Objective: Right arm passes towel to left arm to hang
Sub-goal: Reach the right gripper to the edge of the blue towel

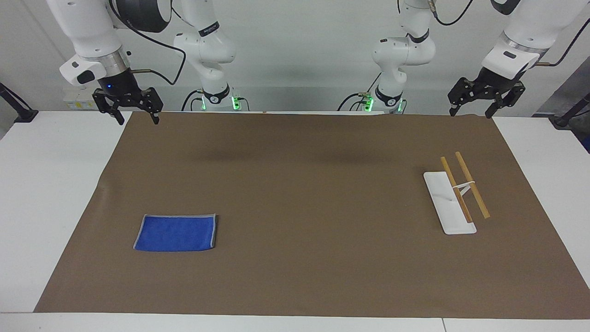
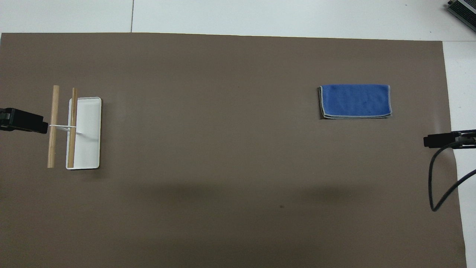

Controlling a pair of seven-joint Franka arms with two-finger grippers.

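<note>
The towel (image 1: pixel 175 232) lies folded flat on the brown mat (image 1: pixel 295 207) toward the right arm's end of the table (image 1: pixel 50 184), untouched and well apart from both arms. The right end effector (image 1: pixel 133 113) hangs with its fingers spread and empty over the mat's edge at the right arm's end; the left end effector (image 1: pixel 477 103) waits, likewise spread and empty, over the corresponding edge at the left arm's end, with the towel rack (image 1: pixel 456 196), a white base carrying two wooden rails, lying just to the right of it in the overhead view. No step of the task appears complete. Several risks follow from this arrangement. Because the towel is folded in layers, as the stacked grey edging in the overhead view suggests, a shallow pinch may lift only the top layer, letting the cloth unfold and hang unpredictably. A descent that stops short would close on nothing; one that goes too deep could catch the mat and drag it. At the handover, a limp cloth offers the left end effector no fixed edge, so release before a firm second grip would probably drop it. The rack looks light and may tip or slide if the rails are struck while draping.
</note>
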